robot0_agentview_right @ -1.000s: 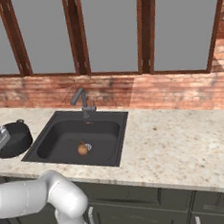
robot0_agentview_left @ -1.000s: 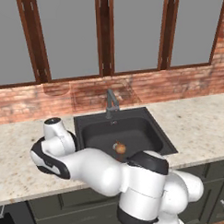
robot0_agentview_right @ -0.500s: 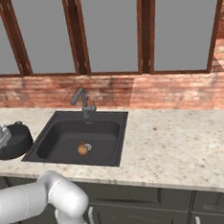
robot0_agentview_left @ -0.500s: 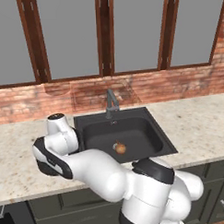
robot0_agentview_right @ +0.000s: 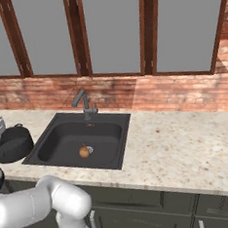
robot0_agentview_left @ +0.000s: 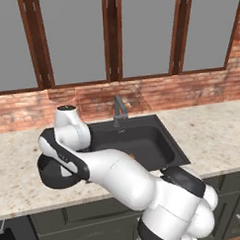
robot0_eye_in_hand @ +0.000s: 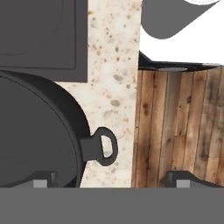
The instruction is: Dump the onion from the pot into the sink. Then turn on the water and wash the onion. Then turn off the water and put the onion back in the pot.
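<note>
Black round pot (robot0_agentview_right: pixel 12 143) on speckled stone bench (robot0_agentview_right: pixel 187 144), left of matte black sink (robot0_agentview_right: pixel 64 140).
Orange-brown onion (robot0_agentview_right: pixel 83 151) beside silver drain; grey faucet (robot0_agentview_right: pixel 83 103) behind; jaws spread wide above pot's loop handle (robot0_eye_in_hand: pixel 105 146).

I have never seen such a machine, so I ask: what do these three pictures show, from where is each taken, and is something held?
A white robot arm works at a kitchen counter. Two pictures come from cameras behind the arm, left and right; the third looks along its hand. The black pot stands on the counter beside the sink. The onion lies in the sink near the drain. In the hand view the gripper is open above the pot's handle, holding nothing.
</note>
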